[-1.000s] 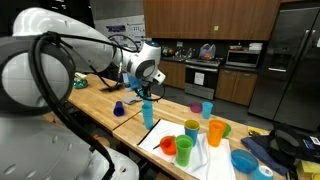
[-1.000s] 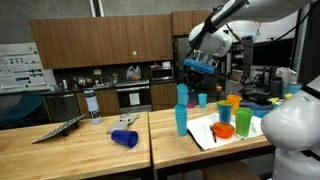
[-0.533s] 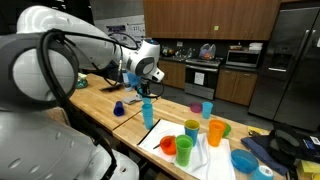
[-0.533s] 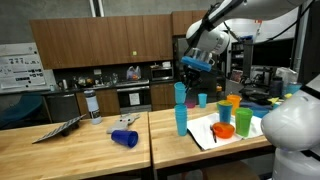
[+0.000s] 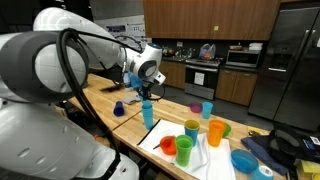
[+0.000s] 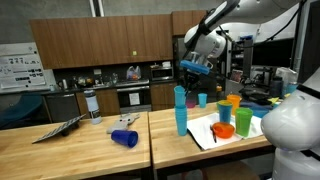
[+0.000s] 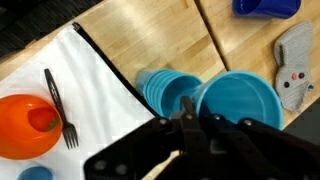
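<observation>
My gripper (image 7: 187,112) is shut on the rim of a light blue cup (image 7: 240,100), whose wide mouth faces the wrist camera. Just beside and below it stands a stack of matching blue cups (image 7: 165,90) at the corner of a white cloth (image 7: 90,80). In both exterior views the gripper (image 5: 145,88) (image 6: 193,68) hangs with the held cup (image 6: 197,68) a short way above the stack (image 5: 148,112) (image 6: 181,110), which stands upright on the wooden counter (image 6: 60,155).
On the cloth lie an orange bowl (image 7: 25,125) and a black fork (image 7: 58,105). Orange (image 5: 216,131) and green (image 5: 192,128) cups and a blue bowl (image 5: 243,160) stand further along. A dark blue cup (image 6: 125,138) lies tipped on the counter beside a grey soft toy (image 7: 295,65).
The gripper with its blue cup has drifted slightly sideways above the stack. The grip has not changed.
</observation>
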Controlling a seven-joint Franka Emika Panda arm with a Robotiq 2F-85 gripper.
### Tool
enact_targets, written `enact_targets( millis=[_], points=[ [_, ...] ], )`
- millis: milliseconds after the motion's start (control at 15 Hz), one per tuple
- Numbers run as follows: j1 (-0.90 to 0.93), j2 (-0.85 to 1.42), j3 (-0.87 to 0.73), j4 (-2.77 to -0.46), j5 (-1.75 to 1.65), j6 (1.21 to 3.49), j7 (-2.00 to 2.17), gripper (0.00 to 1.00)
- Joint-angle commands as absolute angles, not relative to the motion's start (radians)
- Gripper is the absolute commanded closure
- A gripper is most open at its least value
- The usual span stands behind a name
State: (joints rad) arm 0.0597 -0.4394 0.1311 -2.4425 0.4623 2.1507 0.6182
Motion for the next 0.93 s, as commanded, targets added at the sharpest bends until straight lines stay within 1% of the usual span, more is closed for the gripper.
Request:
enact_targets(
  millis=[0, 800, 867],
  points=[
    [0.057, -0.436, 0.132, -2.441, 0.462, 2.146, 0.618, 0.94],
    [0.057, -0.433, 0.132, -2.437, 0.462, 2.137, 0.618, 0.94],
    [0.057, -0.433, 0.132, -2.437, 0.462, 2.136, 0.618, 0.69]
  ],
)
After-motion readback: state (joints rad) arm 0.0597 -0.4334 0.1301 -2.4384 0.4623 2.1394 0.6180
